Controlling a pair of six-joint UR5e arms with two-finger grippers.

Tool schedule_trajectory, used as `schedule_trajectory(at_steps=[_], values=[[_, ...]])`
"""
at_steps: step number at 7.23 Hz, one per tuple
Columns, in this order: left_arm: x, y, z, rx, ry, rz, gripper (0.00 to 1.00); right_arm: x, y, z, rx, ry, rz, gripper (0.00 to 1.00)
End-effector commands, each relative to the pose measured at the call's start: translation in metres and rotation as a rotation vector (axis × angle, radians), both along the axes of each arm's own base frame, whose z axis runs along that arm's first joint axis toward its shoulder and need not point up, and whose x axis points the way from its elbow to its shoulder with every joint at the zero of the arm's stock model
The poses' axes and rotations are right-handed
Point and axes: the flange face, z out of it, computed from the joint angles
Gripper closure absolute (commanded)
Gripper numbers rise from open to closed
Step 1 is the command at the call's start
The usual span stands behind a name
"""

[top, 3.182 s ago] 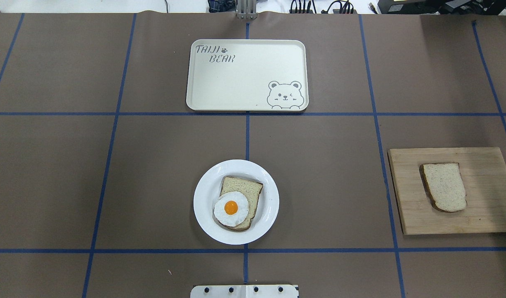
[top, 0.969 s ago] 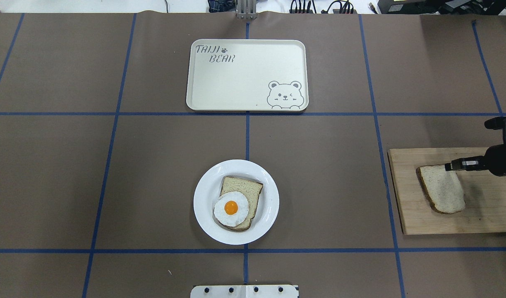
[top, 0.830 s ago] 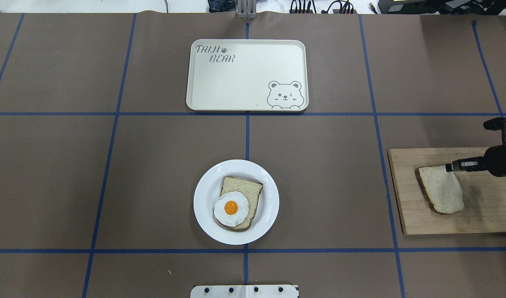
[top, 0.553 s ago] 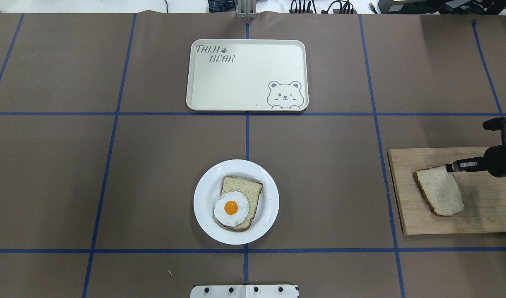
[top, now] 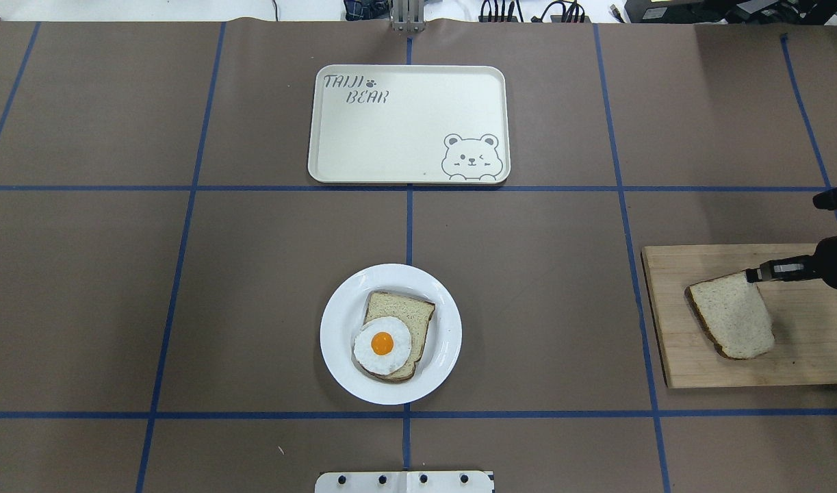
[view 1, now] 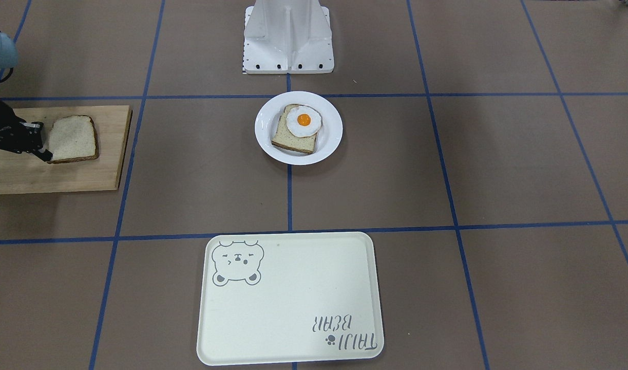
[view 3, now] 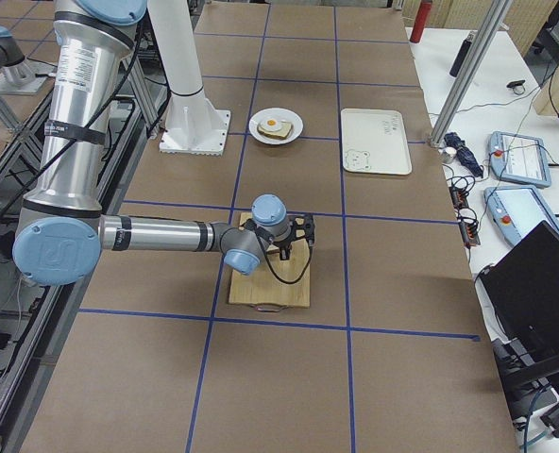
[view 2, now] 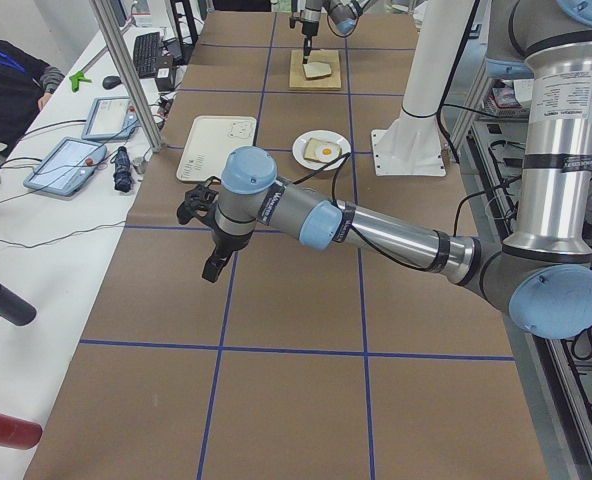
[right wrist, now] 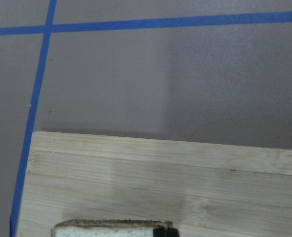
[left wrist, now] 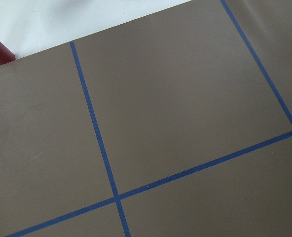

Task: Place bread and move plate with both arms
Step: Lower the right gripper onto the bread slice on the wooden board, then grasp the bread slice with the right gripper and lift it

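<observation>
The bare bread slice (top: 731, 316) lies on a wooden cutting board (top: 801, 363) at the table's right side. My right gripper (top: 757, 275) is shut on the slice's far corner, and that end is raised off the board. The front view shows the same grip (view 1: 42, 150) on the bread (view 1: 73, 137). In the right wrist view the bread's crust edge (right wrist: 106, 228) sits at the bottom beside a black fingertip (right wrist: 163, 231). The white plate (top: 336, 342) stands at the table's middle near me, bearing a slice with a fried egg (top: 382, 344). My left gripper (view 2: 211, 268) hangs over bare table far to the left; I cannot tell if it is open.
A cream tray with a bear drawing (top: 408, 123) lies beyond the plate at the table's far middle. The white fixed stand (view 1: 288, 36) is at the near edge behind the plate. Blue tape lines grid the brown table cover.
My right gripper came in from the right and took hold of the bread's far corner. That end has lifted and the slice has tilted and shifted slightly. Plate and tray have not moved.
</observation>
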Motion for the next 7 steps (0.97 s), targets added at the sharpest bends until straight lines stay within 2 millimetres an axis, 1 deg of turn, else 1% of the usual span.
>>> schedule_trajectory(at_steps=[1, 2, 3, 4, 5, 6, 7], values=[[0.0, 0.0, 0.0, 0.0, 0.0, 0.0, 0.02, 0.05, -0.008, -0.011, -0.008, -0.098, -0.025, 1.0], [0.0, 0.0, 0.001, -0.003, 0.0, 0.0, 0.02, 0.071, -0.012, -0.021, -0.017, -0.157, -0.034, 1.0], [0.0, -0.001, 0.001, -0.003, 0.002, 0.0, 0.02, 0.088, -0.019, -0.035, -0.014, -0.217, -0.056, 1.0], [0.0, -0.001, 0.001, -0.005, 0.002, -0.001, 0.02, 0.095, -0.027, -0.047, -0.008, -0.257, -0.077, 1.0], [0.0, -0.001, 0.0, -0.007, 0.004, -0.004, 0.02, 0.094, -0.043, -0.065, 0.003, -0.276, -0.079, 1.0], [0.0, -0.001, 0.001, -0.01, 0.005, -0.005, 0.02, 0.088, -0.065, -0.086, -0.033, -0.293, -0.049, 1.0], [0.0, -0.001, 0.001, -0.015, 0.011, -0.008, 0.02, 0.077, -0.088, -0.121, -0.114, -0.321, 0.01, 1.0]])
